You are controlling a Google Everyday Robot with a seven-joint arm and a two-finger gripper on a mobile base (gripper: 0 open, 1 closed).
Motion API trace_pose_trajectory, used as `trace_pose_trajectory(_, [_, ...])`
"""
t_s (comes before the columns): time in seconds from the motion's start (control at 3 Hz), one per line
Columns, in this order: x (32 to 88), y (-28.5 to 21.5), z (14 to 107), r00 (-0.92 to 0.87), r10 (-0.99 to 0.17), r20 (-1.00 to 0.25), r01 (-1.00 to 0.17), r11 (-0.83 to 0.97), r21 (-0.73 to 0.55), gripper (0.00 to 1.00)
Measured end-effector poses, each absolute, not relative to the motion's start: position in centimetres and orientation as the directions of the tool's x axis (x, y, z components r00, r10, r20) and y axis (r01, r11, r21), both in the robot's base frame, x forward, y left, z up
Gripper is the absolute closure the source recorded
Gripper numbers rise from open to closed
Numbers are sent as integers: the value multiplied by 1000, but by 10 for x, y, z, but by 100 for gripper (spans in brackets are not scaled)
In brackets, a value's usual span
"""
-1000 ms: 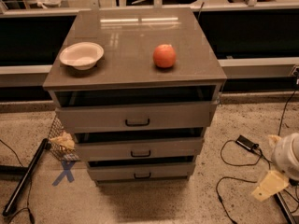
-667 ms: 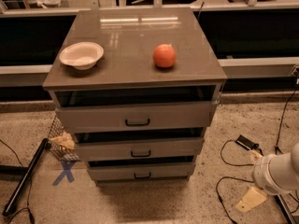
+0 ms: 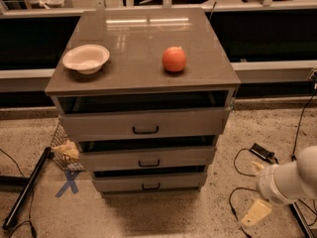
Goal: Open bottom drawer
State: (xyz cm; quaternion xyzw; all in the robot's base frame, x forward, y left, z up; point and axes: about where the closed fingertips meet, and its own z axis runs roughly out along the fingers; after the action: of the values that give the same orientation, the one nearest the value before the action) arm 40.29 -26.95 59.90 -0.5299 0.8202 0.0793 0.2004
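The bottom drawer (image 3: 148,182) is the lowest and narrowest of three grey fronts on the cabinet, with a small black bar handle (image 3: 151,186). A dark gap shows above its front. My gripper (image 3: 255,190) hangs low at the right, off to the side of the cabinet at about the bottom drawer's height and well clear of it. Its cream fingers (image 3: 255,212) stand apart, open, with nothing between them. The white arm (image 3: 292,180) runs off the right edge.
A white bowl (image 3: 86,58) and an orange fruit (image 3: 174,59) sit on the cabinet top (image 3: 143,38). Cables and a small black box (image 3: 261,152) lie on the floor at right. A wire basket (image 3: 64,150), a black pole (image 3: 27,187) and a blue X mark (image 3: 69,182) are at left.
My arm and gripper have come further into view from the right, moving left toward the cabinet. The drawers, bowl and fruit have not moved.
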Motion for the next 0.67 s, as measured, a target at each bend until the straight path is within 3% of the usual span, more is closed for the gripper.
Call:
trace_pose_trajectory(0.33, [393, -203, 549, -261, -782, -566, -950, 312, 8, 0])
trace_pose_trajectory(0.67, [395, -151, 527, -142, -679, -720, -977, 212, -7, 0])
